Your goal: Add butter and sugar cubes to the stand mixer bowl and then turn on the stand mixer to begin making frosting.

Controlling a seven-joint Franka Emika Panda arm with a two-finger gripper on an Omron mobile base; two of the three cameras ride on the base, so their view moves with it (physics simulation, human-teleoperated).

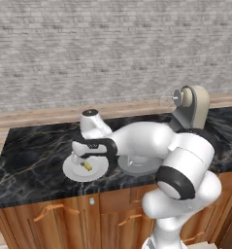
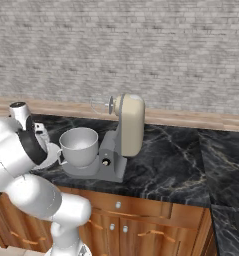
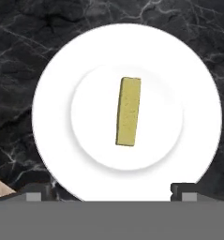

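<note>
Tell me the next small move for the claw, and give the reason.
Probably lower straight down. The open claw hangs over the butter, which lies alone in the white plate between the fingertips' line, not yet touched, so descending should bracket it for a grasp.

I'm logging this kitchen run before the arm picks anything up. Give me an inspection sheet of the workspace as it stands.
Surface: black marble counter, on wooden cabinets.
Job's things: butter lies alone in the middle of a white plate; bowl sits on the mixer base, with the mixer head tilted back and its whisk raised clear of the bowl. Sugar cubes: nothing seen.
Clutter: nothing seen.
Hand: hand hangs over the plate, open, its fingertips wide apart, holding nothing.
Cables: nothing seen.
Surroundings: grey brick wall with a wooden ledge behind the counter.
</note>
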